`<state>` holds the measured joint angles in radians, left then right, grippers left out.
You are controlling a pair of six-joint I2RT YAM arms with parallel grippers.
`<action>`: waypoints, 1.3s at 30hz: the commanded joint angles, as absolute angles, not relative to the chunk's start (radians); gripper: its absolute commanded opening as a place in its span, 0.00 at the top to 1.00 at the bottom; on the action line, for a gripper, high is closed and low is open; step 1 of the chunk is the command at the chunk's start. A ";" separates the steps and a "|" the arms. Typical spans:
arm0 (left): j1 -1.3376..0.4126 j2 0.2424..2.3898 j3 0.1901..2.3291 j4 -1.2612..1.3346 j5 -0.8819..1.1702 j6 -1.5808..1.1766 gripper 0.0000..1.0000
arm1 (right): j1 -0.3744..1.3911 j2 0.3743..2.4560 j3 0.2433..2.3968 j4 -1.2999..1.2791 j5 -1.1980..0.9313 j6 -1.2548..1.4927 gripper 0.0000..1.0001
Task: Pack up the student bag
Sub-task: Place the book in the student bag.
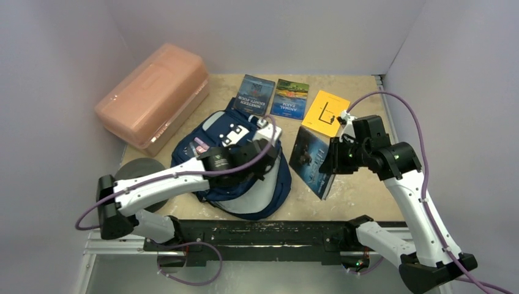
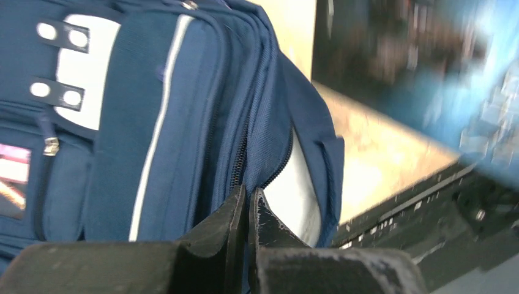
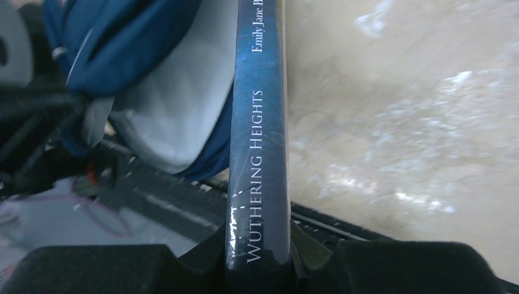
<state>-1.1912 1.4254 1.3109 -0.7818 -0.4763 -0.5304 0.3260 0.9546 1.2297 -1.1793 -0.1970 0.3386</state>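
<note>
Left gripper (image 2: 248, 208): jaws closed at the zip edge of the student bag (image 1: 245, 193), which is navy woven fabric with grey stripes and smooth pale lining, lying mid-tabletop (image 1: 361, 190) on mottled beige. Right of the bag, the right gripper (image 3: 258, 245) clamps a glossy dark-blue book (image 3: 257, 141). Beyond the bag lie three flat paperbacks (image 1: 289, 98); to its left, a rounded salmon-pink plastic box (image 1: 153, 101). Plain pale walls (image 1: 61, 49).

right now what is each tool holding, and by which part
Right tool grips the dark blue Wuthering Heights book across its spine. Left tool seems to pinch the navy blue fabric backpack at its zip edge.
</note>
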 commanded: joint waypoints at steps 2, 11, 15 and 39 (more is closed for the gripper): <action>-1.072 1.301 1.374 -0.662 -0.548 -0.487 1.00 | 0.330 0.912 1.233 -1.068 -0.625 0.448 1.00; -1.063 1.219 1.441 -0.580 -0.426 -0.386 1.00 | 0.331 0.841 0.751 -0.306 -0.970 1.009 1.00; -1.064 1.200 1.457 -0.593 -0.329 -0.461 1.00 | 0.367 1.000 0.673 0.142 -0.939 1.234 1.00; -1.060 1.153 1.265 -0.604 -0.430 -0.562 1.00 | 0.439 1.196 0.768 -0.305 -0.453 0.560 0.21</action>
